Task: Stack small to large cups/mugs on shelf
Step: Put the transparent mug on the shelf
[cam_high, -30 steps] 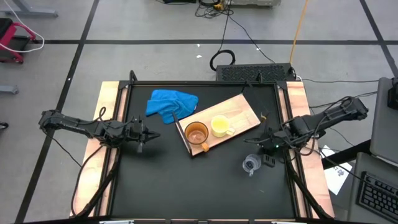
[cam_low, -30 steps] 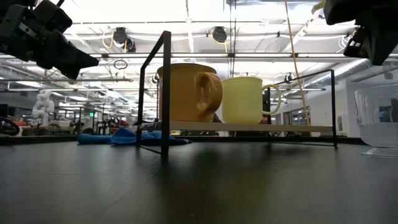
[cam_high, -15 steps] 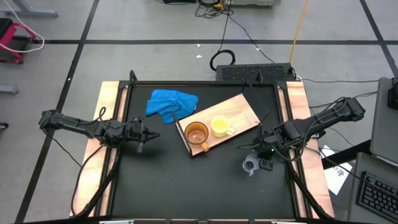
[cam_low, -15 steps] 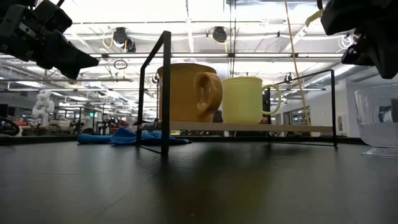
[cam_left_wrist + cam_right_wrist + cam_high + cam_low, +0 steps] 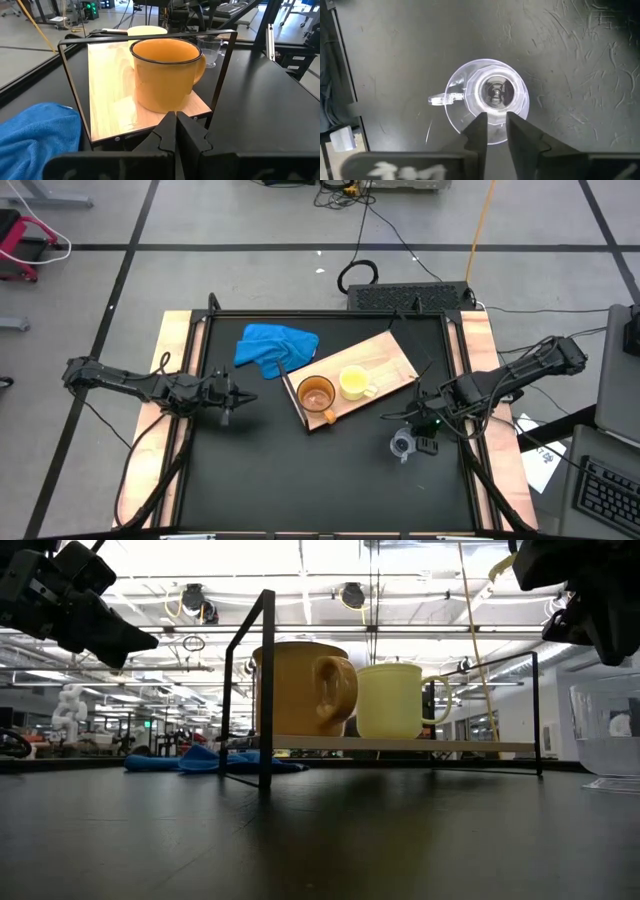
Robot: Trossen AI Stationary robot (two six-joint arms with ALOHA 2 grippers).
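The orange-brown mug (image 5: 316,394) and the yellow mug (image 5: 352,383) stand upright side by side on the light-wood shelf (image 5: 388,355), a board raised on a black wire frame. The small clear cup (image 5: 487,97) stands upright on the black table to the right of the shelf, its small handle (image 5: 437,99) sticking out sideways. My right gripper (image 5: 494,125) hangs above the cup, pointing steeply down, its fingers slightly open and clear of the cup's rim. My left gripper (image 5: 175,131) is shut and waits at the table's left, pointing at the orange-brown mug.
A crumpled blue cloth (image 5: 275,345) lies on the table at the shelf's far left end. Black frame rails (image 5: 455,370) border the table. Bare black table (image 5: 300,480) spreads in front of the shelf.
My right gripper has gone down and a little toward the table's left, coming nearer above the clear cup, and then stopped. The cup and both mugs have kept their places.
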